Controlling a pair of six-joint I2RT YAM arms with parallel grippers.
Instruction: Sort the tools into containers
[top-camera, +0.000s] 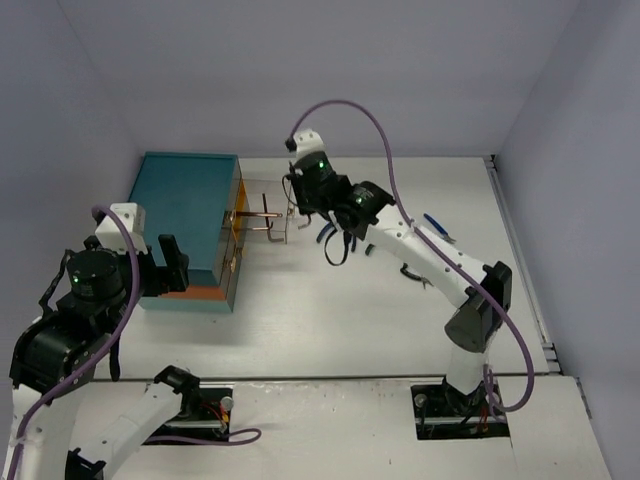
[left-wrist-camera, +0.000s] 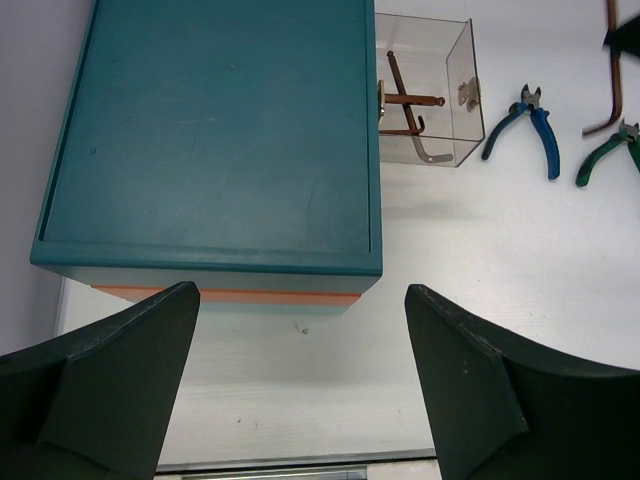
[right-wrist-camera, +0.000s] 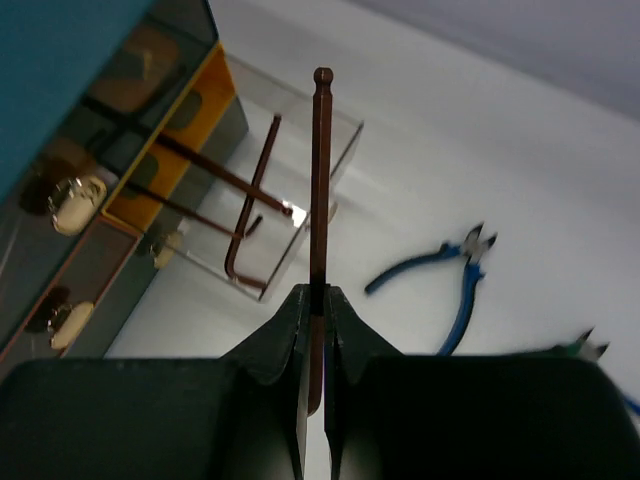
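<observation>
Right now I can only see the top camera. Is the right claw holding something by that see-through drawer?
Observer: Yes. The right gripper is shut on a brown hex key, its ball tip pointing away from the fingers.
Operator: What's in the drawer?
Observer: The clear drawer holds other hex keys, crossed over each other.
Operator: And the left claw?
Observer: The left gripper is open with nothing between its fingers, over the near edge of the teal chest.
</observation>
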